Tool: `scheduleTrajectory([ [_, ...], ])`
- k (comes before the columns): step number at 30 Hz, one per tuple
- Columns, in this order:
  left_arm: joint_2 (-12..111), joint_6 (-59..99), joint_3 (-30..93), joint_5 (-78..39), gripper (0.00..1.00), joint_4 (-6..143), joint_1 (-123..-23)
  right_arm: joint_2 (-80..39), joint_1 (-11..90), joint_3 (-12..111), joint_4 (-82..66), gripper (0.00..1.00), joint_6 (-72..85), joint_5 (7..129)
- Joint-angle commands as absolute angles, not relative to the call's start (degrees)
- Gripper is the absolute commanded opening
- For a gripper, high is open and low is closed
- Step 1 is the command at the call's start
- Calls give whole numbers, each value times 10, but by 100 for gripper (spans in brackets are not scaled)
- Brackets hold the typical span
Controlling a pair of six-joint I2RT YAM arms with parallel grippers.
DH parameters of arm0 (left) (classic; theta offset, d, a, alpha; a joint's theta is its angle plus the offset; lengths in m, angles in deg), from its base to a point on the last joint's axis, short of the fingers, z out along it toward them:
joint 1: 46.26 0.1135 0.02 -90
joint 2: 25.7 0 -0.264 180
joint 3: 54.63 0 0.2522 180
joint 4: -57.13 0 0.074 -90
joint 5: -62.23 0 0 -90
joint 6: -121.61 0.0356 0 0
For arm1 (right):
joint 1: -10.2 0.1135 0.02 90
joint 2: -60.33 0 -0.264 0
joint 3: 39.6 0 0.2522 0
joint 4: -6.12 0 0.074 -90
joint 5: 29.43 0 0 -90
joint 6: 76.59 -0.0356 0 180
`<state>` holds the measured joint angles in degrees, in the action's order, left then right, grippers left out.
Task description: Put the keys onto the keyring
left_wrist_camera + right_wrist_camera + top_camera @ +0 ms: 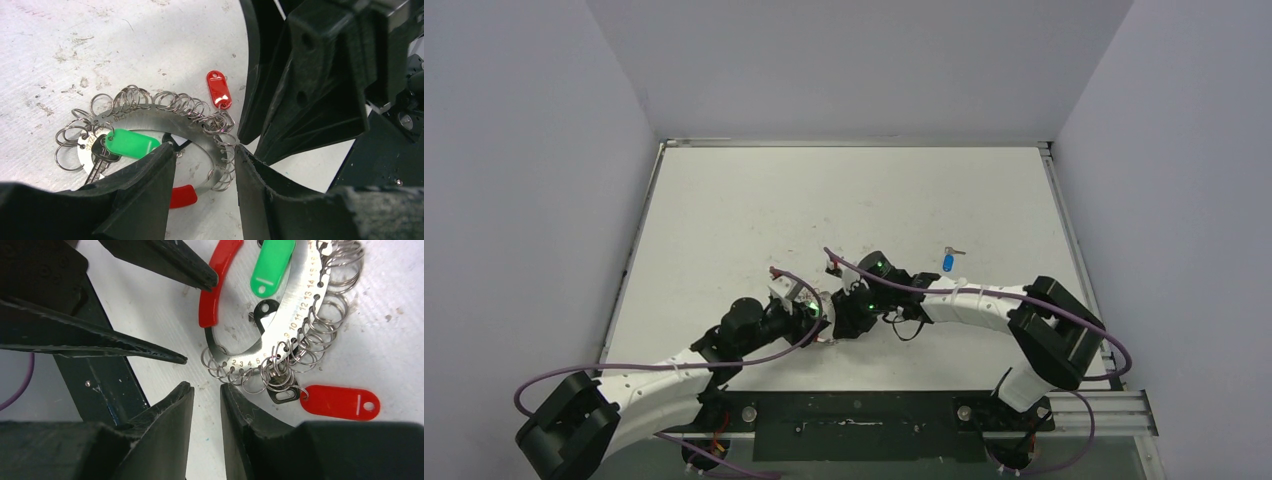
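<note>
My left gripper (203, 149) stands half-open astride the keyring (150, 117), gripping nothing I can see. Closing it could snag the loose loops or pin the green key (127, 144) beside it. The right gripper (206, 387), narrowly open and empty, sits just beside, so the two could collide. The blue key (947, 262) lies well apart to the right, with bare table (724, 200) around it.

Brushed metal on the keyring (150, 120), folks: a satin flat band, shiny little wire loops along it, and a glossy red plastic section! The green key (131, 143) wears a smooth, glossy plastic head over duller bare metal, and the red tag (219, 89) is the same slick plastic. The worktop (60, 45) looks matt white, finely ribbed and scuffed, while the left claw (204, 150) is matt black plastic, rough along its edges.
</note>
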<state>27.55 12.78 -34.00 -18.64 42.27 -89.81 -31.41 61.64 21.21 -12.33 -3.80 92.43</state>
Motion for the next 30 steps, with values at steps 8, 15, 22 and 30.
scheduleTrajectory([
  [8, 244, 118, -346, -208, 45, 426, -903, -246, 607, 186, -62, 31, -95, 837],
  [15, 225, 101, -347, -223, 45, 454, -903, -244, 625, 178, -102, 32, -92, 816],
  [22, 222, 95, -350, -229, 45, 454, -903, -275, 665, 169, -81, 32, -134, 807],
  [30, 220, 96, -350, -231, 45, 457, -903, -327, 676, 192, -88, 34, -151, 781],
])
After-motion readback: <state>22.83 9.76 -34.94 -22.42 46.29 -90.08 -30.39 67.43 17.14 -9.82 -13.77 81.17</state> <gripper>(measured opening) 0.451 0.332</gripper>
